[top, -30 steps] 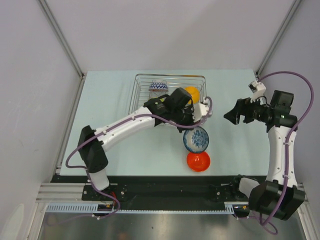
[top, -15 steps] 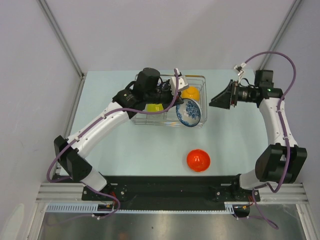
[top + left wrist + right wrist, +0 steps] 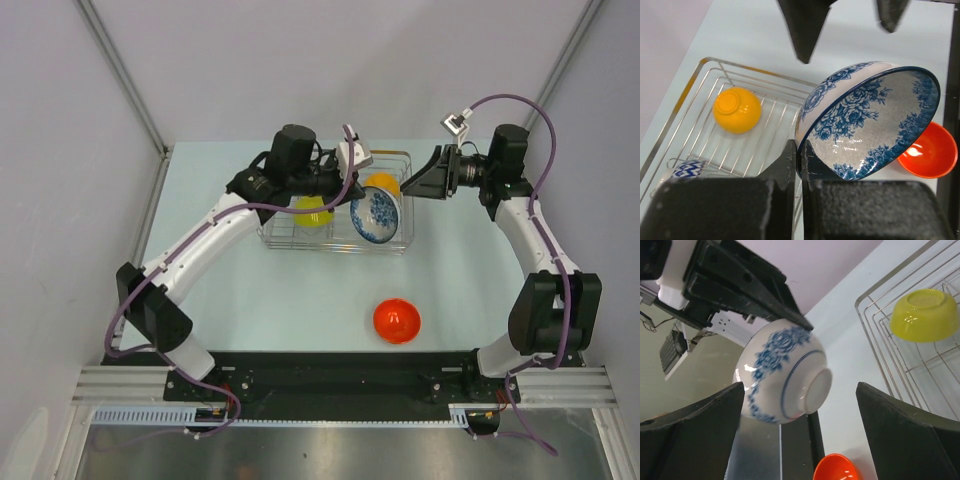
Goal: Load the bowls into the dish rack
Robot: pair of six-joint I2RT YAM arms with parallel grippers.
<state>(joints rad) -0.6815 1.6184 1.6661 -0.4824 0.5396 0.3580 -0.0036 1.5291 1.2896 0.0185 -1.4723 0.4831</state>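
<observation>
Wide pale table (image 3: 220,290) first, and toward its far side sits the silver wire dish rack (image 3: 330,246). The left arm stretches across over the rack, and the left gripper (image 3: 799,155) is pinched tight on the rim of the white bowl with blue flowers (image 3: 375,214). One finger is inside the lip and one outside. That bowl hangs tipped on its edge over the right end of the rack, with its opening facing the left arm. I cannot tell whether it touches the wires.

On the other side, the right gripper (image 3: 420,180) points at the bowl's footed underside with its jaws spread wide, gripping nothing. It is close to the bowl but apart from it.

Now the smaller pieces. The lime-yellow bowl (image 3: 924,315) lies upside down inside the rack, left of the held bowl. The orange bowl (image 3: 737,110) is also mouth-down, at the far right of the rack. The zigzag bowl (image 3: 687,169) peeks out inside the rack, mostly hidden by the left wrist. The red bowl (image 3: 397,320) sits upright on the bare table, well apart from the rack on the near side.
</observation>
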